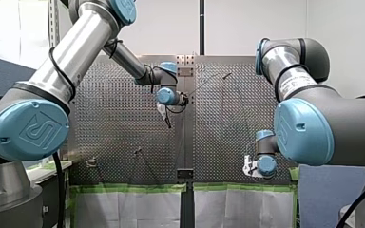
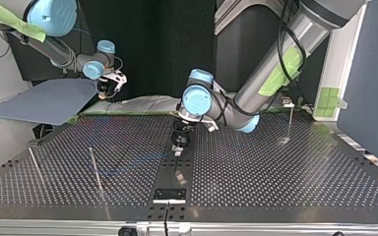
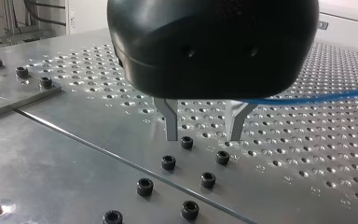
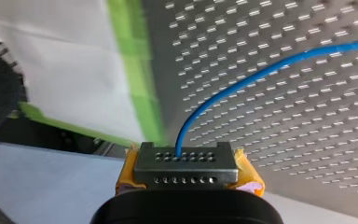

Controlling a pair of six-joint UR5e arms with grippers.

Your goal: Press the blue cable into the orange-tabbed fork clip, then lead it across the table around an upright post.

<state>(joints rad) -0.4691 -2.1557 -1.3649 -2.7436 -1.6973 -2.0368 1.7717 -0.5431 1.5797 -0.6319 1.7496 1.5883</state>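
Perforated table (image 2: 275,167) with black socket screws (image 3: 168,162) — green tape (image 4: 135,70) along its edge

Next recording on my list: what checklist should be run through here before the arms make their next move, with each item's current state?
1. My right gripper shut on the blue cable: ok.
2. My left gripper open, nothing between its fingers: ok.
3. Cable between the left gripper's fingers: not ok, it passes beside them.
4. Cable seated in the fork clip: cannot tell, no clip shows clearly.
5. Cable led around a post: cannot tell, too faint in the top view.
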